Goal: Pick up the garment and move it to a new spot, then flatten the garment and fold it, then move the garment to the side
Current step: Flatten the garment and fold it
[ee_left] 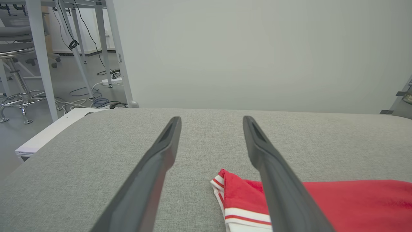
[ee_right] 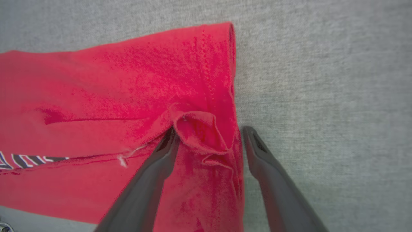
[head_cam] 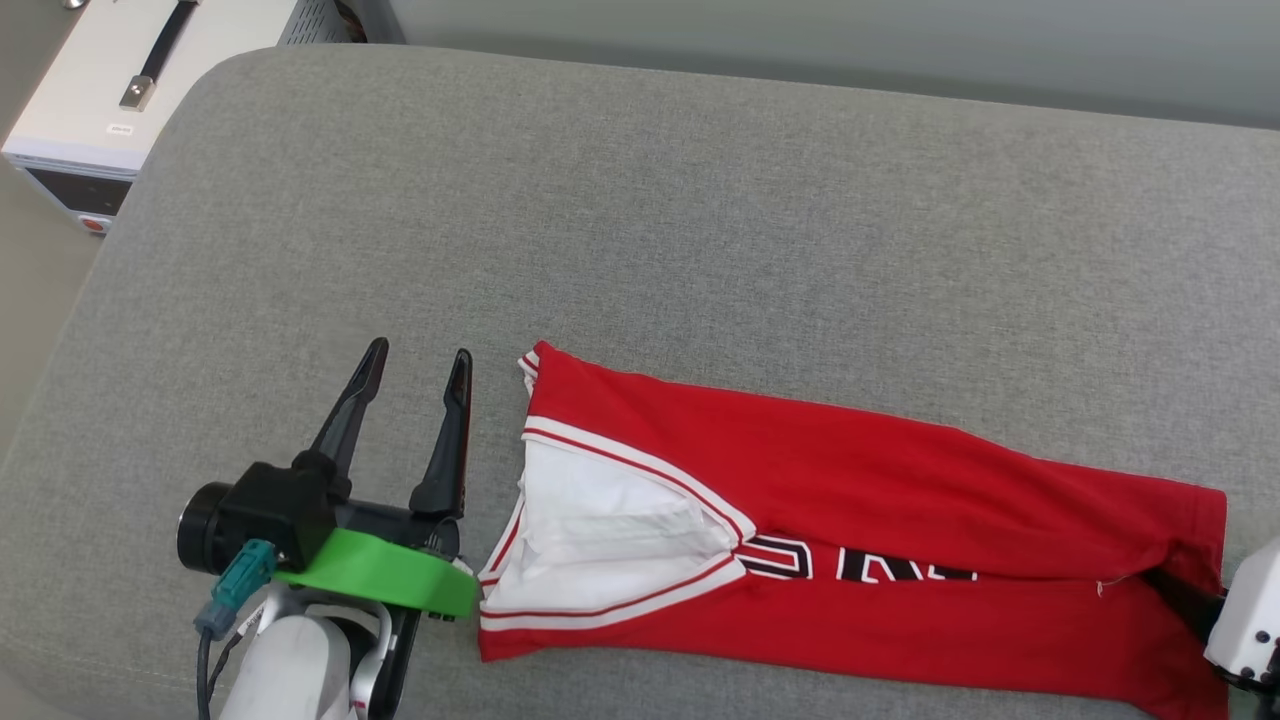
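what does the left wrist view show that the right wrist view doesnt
Left wrist view, not the right: the open left pincer, a striped trim corner, a pale wall, a stool and floor cables. Right wrist view, not the left: the open right pincer straddling a bunched fold by the stitched hem, plus black-and-white lettering. Both: the red garment lying on the grey cushion.

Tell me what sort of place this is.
Probably a lab or office test room, not a home. Beyond the grey padded bench with the red shirt stand metal desk legs, loose cables on a bare floor, a stool, and a white equipment case.
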`<state>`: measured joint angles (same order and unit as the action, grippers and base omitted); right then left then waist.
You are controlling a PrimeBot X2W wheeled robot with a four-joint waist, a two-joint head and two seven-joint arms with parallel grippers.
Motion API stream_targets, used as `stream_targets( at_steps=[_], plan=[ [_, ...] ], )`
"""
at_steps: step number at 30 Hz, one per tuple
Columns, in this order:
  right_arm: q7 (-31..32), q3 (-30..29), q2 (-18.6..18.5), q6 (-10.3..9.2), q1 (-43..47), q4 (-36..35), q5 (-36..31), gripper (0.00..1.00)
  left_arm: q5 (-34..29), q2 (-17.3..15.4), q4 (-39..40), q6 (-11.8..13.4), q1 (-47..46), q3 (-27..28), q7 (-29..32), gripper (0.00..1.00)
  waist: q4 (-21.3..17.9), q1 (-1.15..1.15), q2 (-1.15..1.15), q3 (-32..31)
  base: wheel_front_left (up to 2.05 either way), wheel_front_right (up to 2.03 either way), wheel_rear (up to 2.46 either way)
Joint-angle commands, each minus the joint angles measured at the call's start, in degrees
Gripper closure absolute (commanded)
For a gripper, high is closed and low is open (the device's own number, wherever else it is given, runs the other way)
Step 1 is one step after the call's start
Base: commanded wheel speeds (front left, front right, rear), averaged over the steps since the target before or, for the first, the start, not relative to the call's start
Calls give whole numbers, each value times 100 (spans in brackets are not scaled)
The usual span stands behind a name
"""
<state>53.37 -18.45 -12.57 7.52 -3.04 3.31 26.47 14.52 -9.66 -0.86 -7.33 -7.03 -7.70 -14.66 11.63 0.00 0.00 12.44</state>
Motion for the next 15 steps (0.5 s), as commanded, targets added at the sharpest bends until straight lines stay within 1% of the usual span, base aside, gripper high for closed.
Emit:
stream_targets(
  at_steps=[1,7,13,14,15],
  plan=[
    [32,203,208,-3,2,166,94,0,23,-47,-7,-13,38,-41,-33,0,-8,0,0,-27,0,0,0],
    [-23,507,291,-3,6,254,253,0,87,-112,-73,-14,63,-106,-33,0,-42,0,0,-127,0,0,0],
    [-147,624,261,-3,-31,382,282,0,140,-148,-102,-15,44,-141,-33,0,-50,0,0,-113,0,0,0],
    [-155,633,255,-3,-31,410,283,28,149,-151,-106,-15,38,-141,-33,0,-49,0,0,-102,0,0,0],
    [-170,650,243,-3,-30,438,286,59,159,-154,-114,-15,34,-142,-33,0,-48,0,0,-85,0,0,0]
  ],
)
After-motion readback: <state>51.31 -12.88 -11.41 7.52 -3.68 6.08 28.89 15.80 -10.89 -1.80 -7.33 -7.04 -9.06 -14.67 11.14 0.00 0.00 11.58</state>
